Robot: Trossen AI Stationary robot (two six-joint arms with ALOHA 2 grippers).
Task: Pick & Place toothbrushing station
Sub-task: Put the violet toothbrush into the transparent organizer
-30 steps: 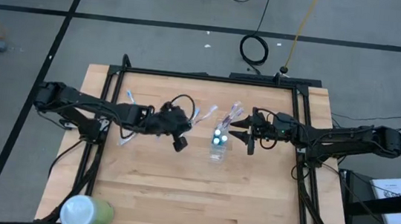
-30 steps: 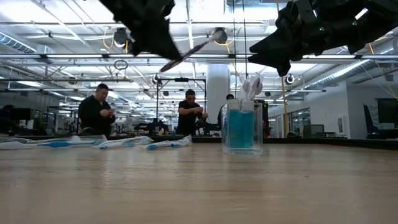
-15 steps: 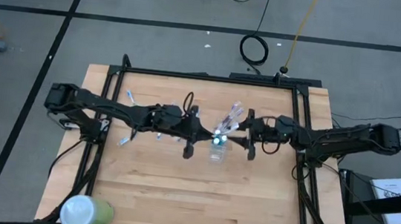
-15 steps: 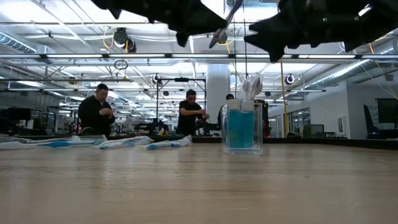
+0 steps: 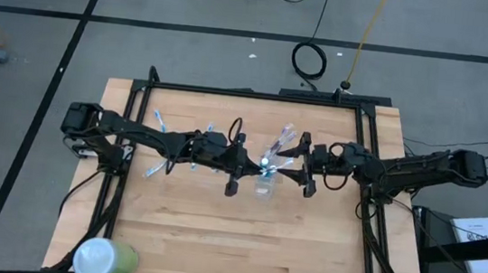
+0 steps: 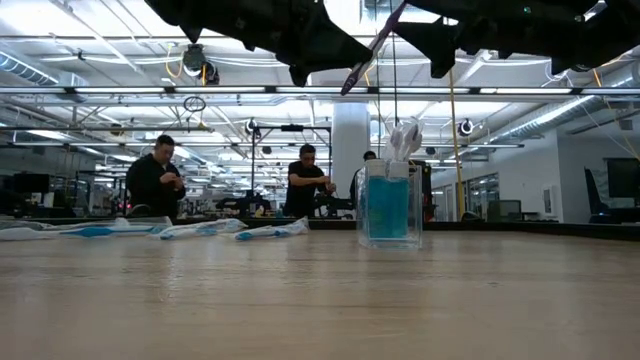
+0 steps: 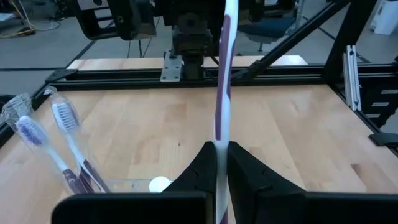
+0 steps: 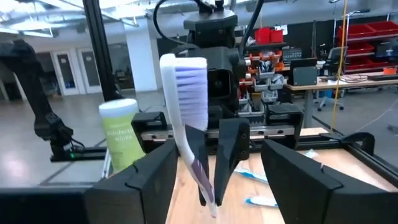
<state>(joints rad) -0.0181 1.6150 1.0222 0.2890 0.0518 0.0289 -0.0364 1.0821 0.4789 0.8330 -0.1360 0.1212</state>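
A pinkish-purple toothbrush (image 7: 221, 74) is in the air above the table's middle, with my left gripper (image 7: 222, 149) shut on it. The brush head (image 8: 186, 74) reaches between the fingers of my open right gripper (image 8: 219, 149), and I see no touch. Just below both grippers the clear cup (image 5: 264, 189) stands on its base. It holds two brushes (image 7: 62, 137) and white-capped tubes (image 7: 160, 183). More blue-and-white brushes (image 5: 158, 146) lie flat on the table's left part. My left gripper pinches the purple brush's handle (image 7: 219, 134) between its two fingers. The fingers come from the table's left, nearly level, and cross the handle. The brush is lifted clear, slanting upward (image 6: 372, 48), with its head toward my right gripper.
A large pale-green container (image 5: 104, 258) stands at the table's near left corner. A black frame rail (image 5: 257, 94) runs along the far edge and down both sides. Bare wood lies in front of the cup. People stand in the room beyond the table.
My left gripper has moved toward the table's right, over the cup, and has rolled. The purple brush it carries now slants more steeply, its head at my right gripper. My right gripper has risen a little, tipped up, and its fingers stand wider apart.
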